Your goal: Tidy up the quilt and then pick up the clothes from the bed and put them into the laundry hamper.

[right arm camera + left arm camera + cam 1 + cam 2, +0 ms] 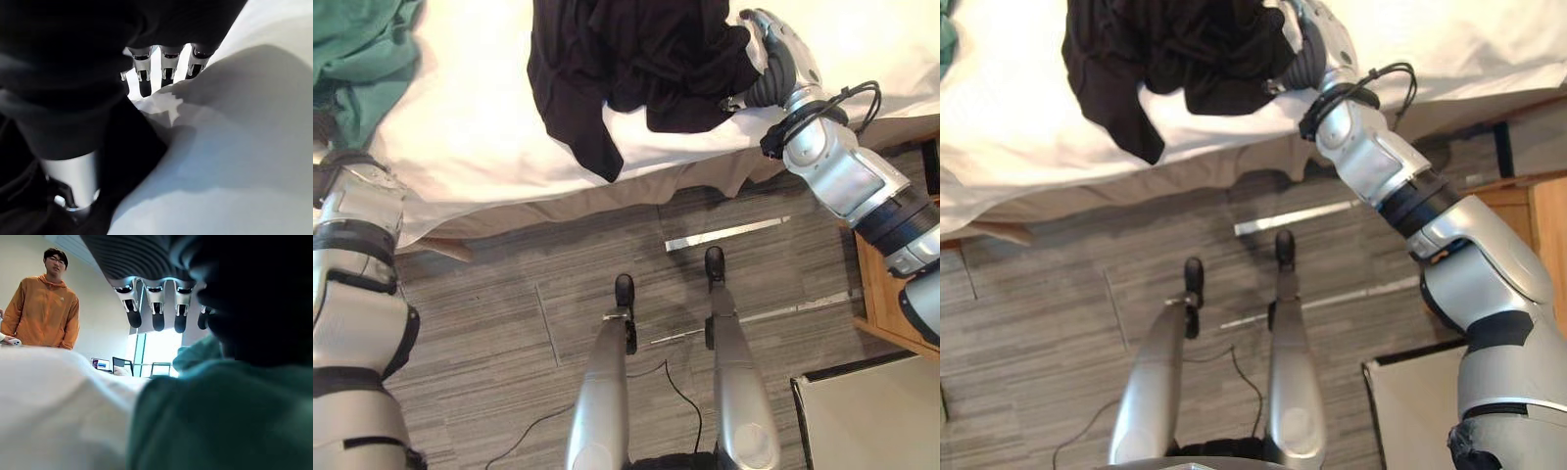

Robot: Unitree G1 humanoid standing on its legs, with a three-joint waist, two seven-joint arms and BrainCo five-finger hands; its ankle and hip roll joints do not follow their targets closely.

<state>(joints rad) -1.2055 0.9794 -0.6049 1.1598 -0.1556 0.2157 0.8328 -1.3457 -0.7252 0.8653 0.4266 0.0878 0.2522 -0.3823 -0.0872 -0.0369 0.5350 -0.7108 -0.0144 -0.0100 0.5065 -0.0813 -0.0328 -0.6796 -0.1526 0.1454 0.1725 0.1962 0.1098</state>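
Observation:
A black garment [626, 59] lies crumpled on the white quilt [460, 127] near the bed's front edge, with one sleeve trailing toward the edge. My right hand [773, 64] rests at its right side. The fingers [166, 63] reach straight out over the quilt, the thumb [73, 186] sits against black cloth [132, 147], and the hand is open. A green garment [362, 49] is bunched at the far left of the bed. My left hand, fingers [156, 308] relaxed and open, hovers just above the green cloth [220, 421].
A person in an orange hoodie [44, 308] stands across the bed. A wooden nightstand [886, 294] stands at the right. A pale dark-rimmed container [871, 411] sits on the grey plank floor at lower right.

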